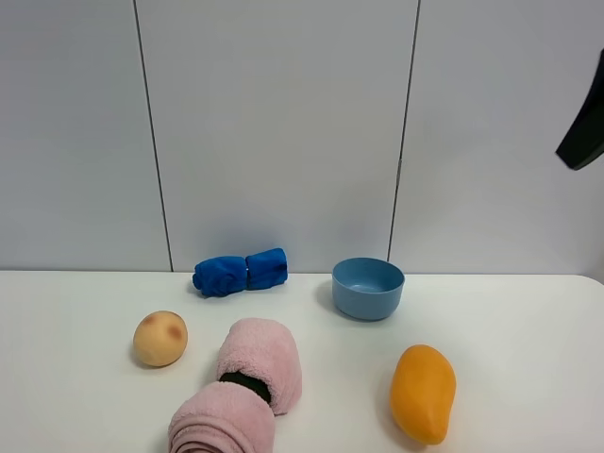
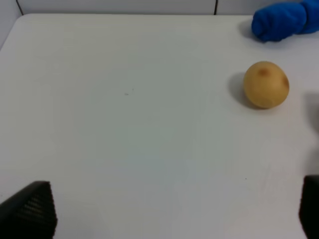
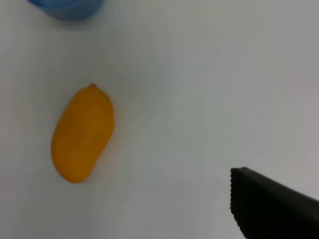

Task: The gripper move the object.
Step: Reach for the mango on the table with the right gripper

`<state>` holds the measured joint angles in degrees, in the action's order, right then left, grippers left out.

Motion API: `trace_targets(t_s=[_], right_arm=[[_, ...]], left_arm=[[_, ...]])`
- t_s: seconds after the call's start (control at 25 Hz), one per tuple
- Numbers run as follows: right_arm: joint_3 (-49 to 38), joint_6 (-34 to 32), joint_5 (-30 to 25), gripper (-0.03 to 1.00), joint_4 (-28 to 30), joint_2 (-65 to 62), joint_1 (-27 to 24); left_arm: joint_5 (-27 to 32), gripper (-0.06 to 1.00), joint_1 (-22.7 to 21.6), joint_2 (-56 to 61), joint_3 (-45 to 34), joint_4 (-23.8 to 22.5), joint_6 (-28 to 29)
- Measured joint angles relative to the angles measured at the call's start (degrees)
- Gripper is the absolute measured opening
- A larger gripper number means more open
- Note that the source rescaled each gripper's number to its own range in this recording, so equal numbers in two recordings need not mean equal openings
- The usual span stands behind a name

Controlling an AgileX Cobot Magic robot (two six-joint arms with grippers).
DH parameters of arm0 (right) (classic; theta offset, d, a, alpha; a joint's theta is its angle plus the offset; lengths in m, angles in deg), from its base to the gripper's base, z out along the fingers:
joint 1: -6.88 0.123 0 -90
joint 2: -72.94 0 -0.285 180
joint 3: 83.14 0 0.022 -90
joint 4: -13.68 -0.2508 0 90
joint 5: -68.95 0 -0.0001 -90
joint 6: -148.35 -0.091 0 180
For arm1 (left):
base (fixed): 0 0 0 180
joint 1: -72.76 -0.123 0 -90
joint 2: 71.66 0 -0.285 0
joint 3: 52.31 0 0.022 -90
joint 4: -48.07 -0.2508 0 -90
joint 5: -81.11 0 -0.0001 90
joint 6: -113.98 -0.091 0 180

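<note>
The high camera takes in only part of the white table (image 1: 528, 321). On it are a smooth orange-yellow oblong mango (image 1: 423, 394) at the front right, a round light-blue plastic bowl (image 1: 367, 288) behind it, a rolled bright-blue cloth (image 1: 240, 272) by the grey wall, a rounder tan peach with a reddish spot (image 1: 159, 338) on the left, and two rolls of fluffy pink towel (image 1: 250, 387) in the front middle. At the upper right edge of that view a black part of the right arm (image 1: 585, 127) hangs well above the table.

Only the left wrist view shows the left gripper (image 2: 169, 214). Its two black fingertips (image 2: 30, 211) sit at opposite edges of the picture, spread wide, with only bare tabletop between them. The peach and an end of the blue cloth lie well beyond it.

The right wrist view looks down on the mango (its narrow stem end points toward the bowl, whose rim just shows at the picture's edge). Of the right gripper (image 3: 249, 194) this view gives one black ridged finger (image 3: 271, 209) only, so I cannot tell how its jaws stand. The mango lies flat on the table, apart from the bowl and well apart from that finger, touching neither.
</note>
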<state>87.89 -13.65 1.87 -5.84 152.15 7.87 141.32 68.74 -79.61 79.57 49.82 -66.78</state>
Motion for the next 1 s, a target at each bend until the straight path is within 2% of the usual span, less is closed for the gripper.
trace_targets(t_s=[0.24, 0.32, 0.48, 0.68, 0.88, 1.0], right_arm=[[0.0, -10.4, 4.0, 0.98, 7.3, 8.5, 12.4], [0.0, -13.7, 5.9, 0.96, 8.3, 11.0, 15.4], [0.0, -20.4, 6.1, 0.95, 10.0, 16.4, 20.3], [0.0, -34.4, 6.2, 0.95, 14.6, 20.7, 23.9], [0.0, -48.7, 8.2, 0.95, 17.7, 20.8, 25.3], [0.0, -52.3, 8.8, 0.95, 17.9, 21.1, 25.3]], left_arm=[[0.0, 1.0, 0.0, 0.0, 0.0, 0.0, 0.0], [0.0, 1.0, 0.0, 0.0, 0.0, 0.0, 0.0], [0.0, 1.0, 0.0, 0.0, 0.0, 0.0, 0.0], [0.0, 1.0, 0.0, 0.0, 0.0, 0.0, 0.0], [0.0, 1.0, 0.0, 0.0, 0.0, 0.0, 0.0], [0.0, 1.0, 0.0, 0.0, 0.0, 0.0, 0.0]])
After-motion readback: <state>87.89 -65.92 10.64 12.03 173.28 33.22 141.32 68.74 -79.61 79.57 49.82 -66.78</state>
